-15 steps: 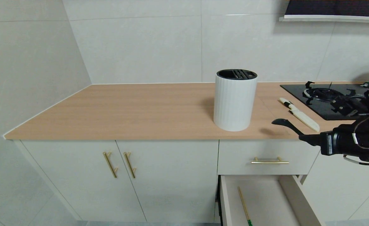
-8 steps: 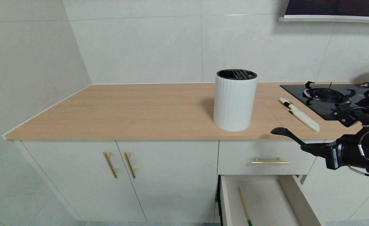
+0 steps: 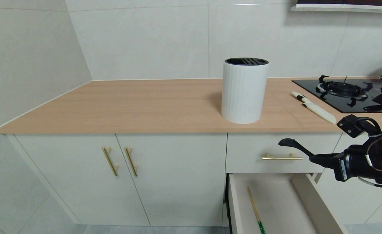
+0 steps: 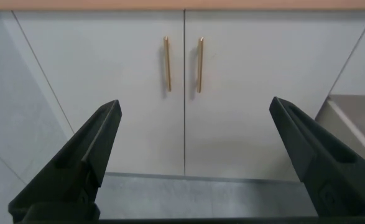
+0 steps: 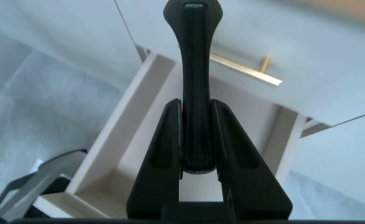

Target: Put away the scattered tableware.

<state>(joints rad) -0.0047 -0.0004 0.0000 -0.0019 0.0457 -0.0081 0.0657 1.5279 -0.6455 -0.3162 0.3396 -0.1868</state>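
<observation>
My right gripper (image 3: 321, 159) (image 5: 196, 113) is shut on a black utensil (image 3: 292, 143) (image 5: 193, 74) by its long handle. It holds it level in front of the closed drawer front, above the open lower drawer (image 3: 295, 201) (image 5: 257, 137). A chopstick with a green end (image 3: 254, 209) lies in that drawer. On the wooden counter (image 3: 129, 104) a white knife (image 3: 314, 107) lies beside a white ribbed holder with a black slotted top (image 3: 244, 91). My left gripper (image 4: 194, 107) is open with nothing in it, low down and facing the cabinet doors (image 4: 185, 93).
A black gas hob (image 3: 344, 92) sits on the counter at the right. The closed drawer has a gold handle (image 3: 282, 158) (image 5: 244, 68). The double cabinet doors carry gold handles (image 3: 119, 161). The left half of the counter is bare wood.
The head camera has shifted, so the whole scene sits differently. Against the counter edge, my right gripper with the black utensil has dropped from counter height to in front of the drawer front.
</observation>
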